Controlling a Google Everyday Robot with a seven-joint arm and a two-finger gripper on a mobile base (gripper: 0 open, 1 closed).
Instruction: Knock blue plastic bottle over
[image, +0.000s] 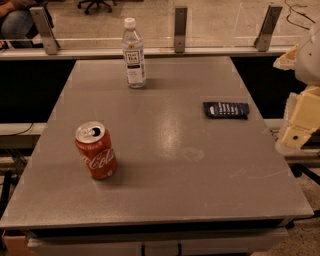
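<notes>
The grey tabletop (175, 170) takes up most of the view. Beyond its right edge, about level with its middle, cream-coloured parts of the robot are seen. The claw (299, 122) is taken to be among them (much of it is cut off by the frame). Whether it is open or closed cannot be told, and nothing is seen to be held by it.

The blue plastic bottle (134, 57) is stood upright near the tabletop's far edge, left of centre, with its long axis vertical and its white cap uppermost. From the claw it therefore lies to the left and farther away, well apart, with bare tabletop between. A sideways push high on the bottle's body is judged to be what the coming move calls for.

A red can (96, 152) is stood upright towards the tabletop's near left corner. A flat dark blue packet (226, 109) is laid near the tabletop's right edge, closer to the claw than the bottle is, and is judged to lie close to the likely path.
</notes>
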